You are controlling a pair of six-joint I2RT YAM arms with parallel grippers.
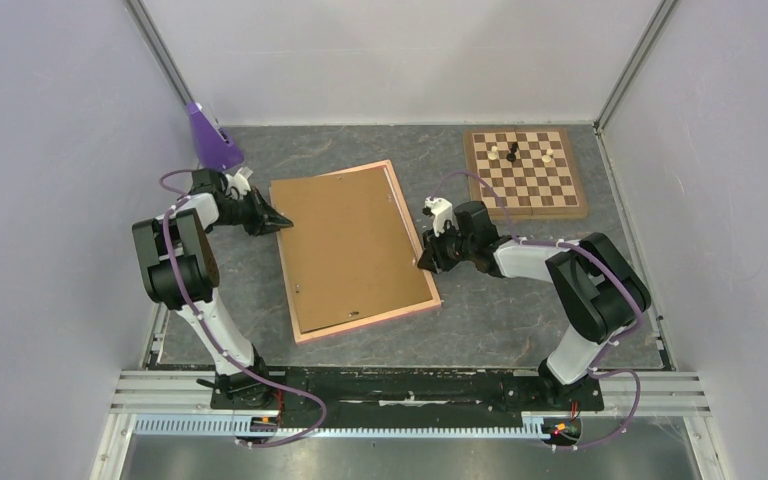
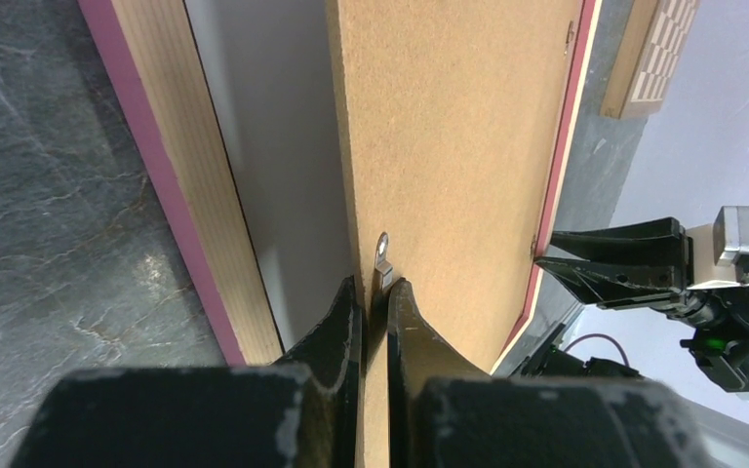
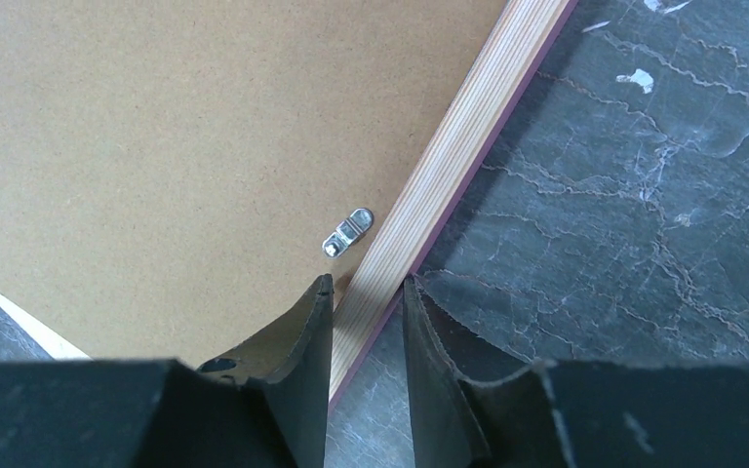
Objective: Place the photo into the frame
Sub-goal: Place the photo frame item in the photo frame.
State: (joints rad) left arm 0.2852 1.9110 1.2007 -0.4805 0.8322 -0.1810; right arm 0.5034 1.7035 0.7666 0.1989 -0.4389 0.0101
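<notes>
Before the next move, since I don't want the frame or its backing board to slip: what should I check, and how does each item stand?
1. Left gripper pinching the backing board at its edge: ok.
2. Board's left edge raised off the frame: ok, a gap shows in the left wrist view.
3. Right gripper straddling the frame's right rail: ok. Firmly clamped: cannot tell.
4. Photo lying under the board: cannot tell, only a pale surface shows there.
5. Chessboard clear of the frame: ok, they are apart.
</notes>
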